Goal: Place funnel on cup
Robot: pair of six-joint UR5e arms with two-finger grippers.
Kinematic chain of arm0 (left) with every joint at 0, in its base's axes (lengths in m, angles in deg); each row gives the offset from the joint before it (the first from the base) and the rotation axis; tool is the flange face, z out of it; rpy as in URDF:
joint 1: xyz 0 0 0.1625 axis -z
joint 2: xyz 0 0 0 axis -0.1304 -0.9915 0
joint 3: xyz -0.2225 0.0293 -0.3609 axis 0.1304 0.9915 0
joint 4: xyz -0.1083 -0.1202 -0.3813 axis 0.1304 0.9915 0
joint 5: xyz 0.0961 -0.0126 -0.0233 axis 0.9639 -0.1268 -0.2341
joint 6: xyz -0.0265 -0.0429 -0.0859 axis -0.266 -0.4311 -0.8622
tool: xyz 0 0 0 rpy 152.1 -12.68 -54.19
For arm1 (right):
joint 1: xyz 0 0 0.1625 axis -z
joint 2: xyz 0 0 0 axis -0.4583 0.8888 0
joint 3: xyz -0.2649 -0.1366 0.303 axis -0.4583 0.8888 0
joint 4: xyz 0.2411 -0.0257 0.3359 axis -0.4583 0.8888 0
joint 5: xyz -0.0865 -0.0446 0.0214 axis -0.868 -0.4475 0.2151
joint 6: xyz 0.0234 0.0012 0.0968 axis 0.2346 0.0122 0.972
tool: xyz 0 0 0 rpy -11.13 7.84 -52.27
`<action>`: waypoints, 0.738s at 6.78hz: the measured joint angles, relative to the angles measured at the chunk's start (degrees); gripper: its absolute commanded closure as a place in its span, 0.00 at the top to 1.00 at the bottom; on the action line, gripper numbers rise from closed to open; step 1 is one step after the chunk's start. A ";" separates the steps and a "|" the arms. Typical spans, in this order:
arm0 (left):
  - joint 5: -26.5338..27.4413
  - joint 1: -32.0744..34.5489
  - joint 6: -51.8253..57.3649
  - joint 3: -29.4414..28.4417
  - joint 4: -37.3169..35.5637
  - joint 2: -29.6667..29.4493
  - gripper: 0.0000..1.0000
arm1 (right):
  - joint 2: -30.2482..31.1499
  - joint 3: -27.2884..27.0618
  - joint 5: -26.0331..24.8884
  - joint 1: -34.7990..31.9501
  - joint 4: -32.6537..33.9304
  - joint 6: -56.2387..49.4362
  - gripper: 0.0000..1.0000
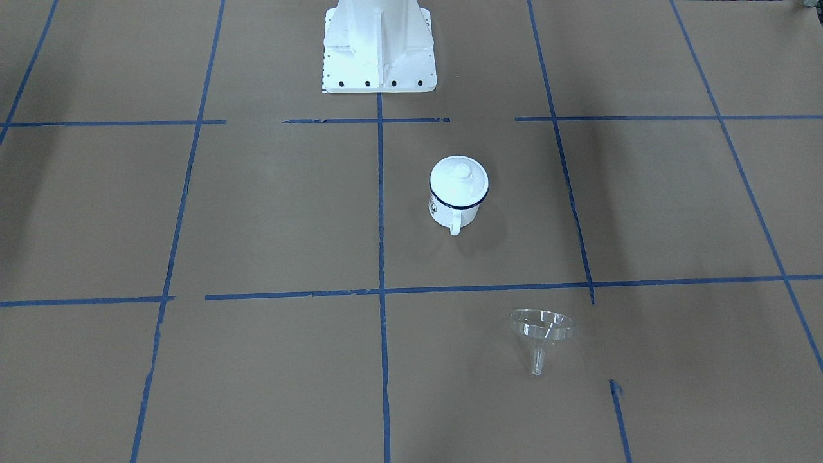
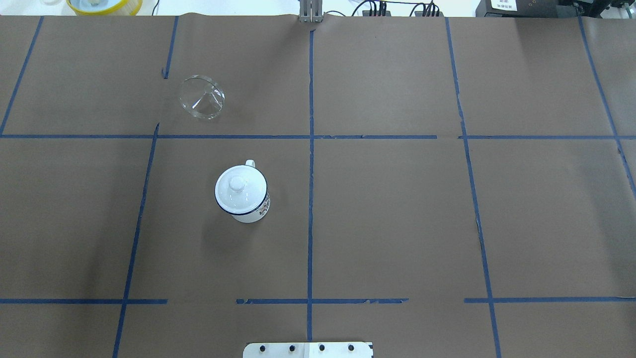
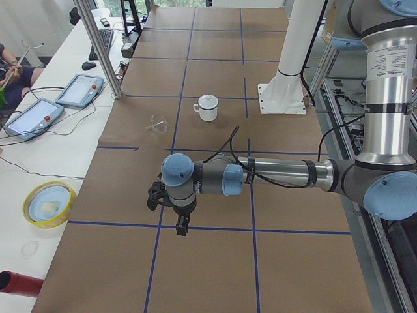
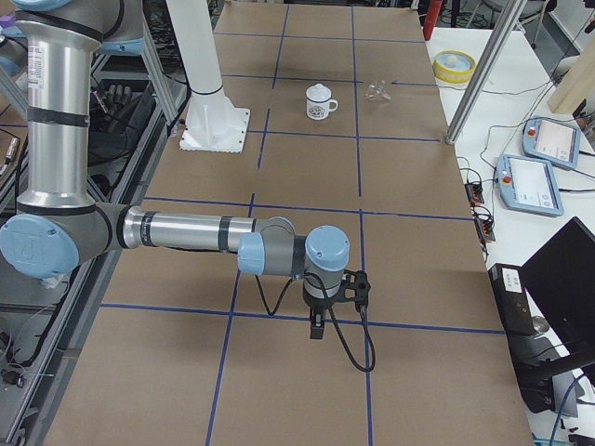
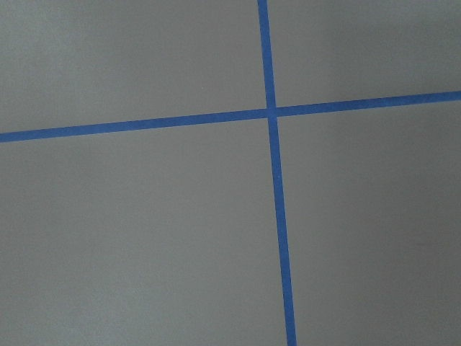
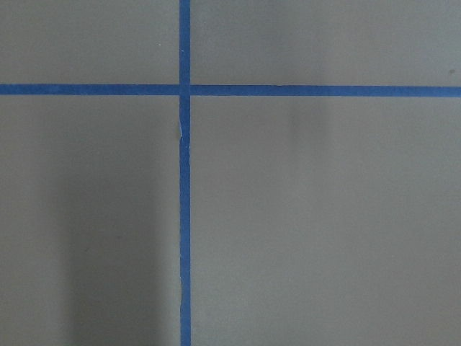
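The funnel (image 3: 157, 123) lies well apart from the left hand (image 3: 179, 223).

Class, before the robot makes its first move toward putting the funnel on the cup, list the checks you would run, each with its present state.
1. Mouth of the white enamel mug with a dark blue rim free: not ok, a round white knobbed lid sits on it.
2. Mug upright: ok.
3. Small clear funnel apart from the mug, nothing on it: ok.
4. Funnel standing stem down: not ok, it lies tipped on its side.
5. Left gripper open: cannot tell.
6. Right gripper open: cannot tell.
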 measured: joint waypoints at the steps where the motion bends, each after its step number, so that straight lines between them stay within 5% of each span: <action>1: -0.05 0.04 0.00 0.02 0.02 0.03 1.00 | 0.00 0.00 0.00 0.00 0.00 0.00 1.00; 5: 0.35 0.08 -0.46 -0.12 -0.04 -0.79 1.00 | 0.00 0.00 0.00 0.00 0.00 0.00 1.00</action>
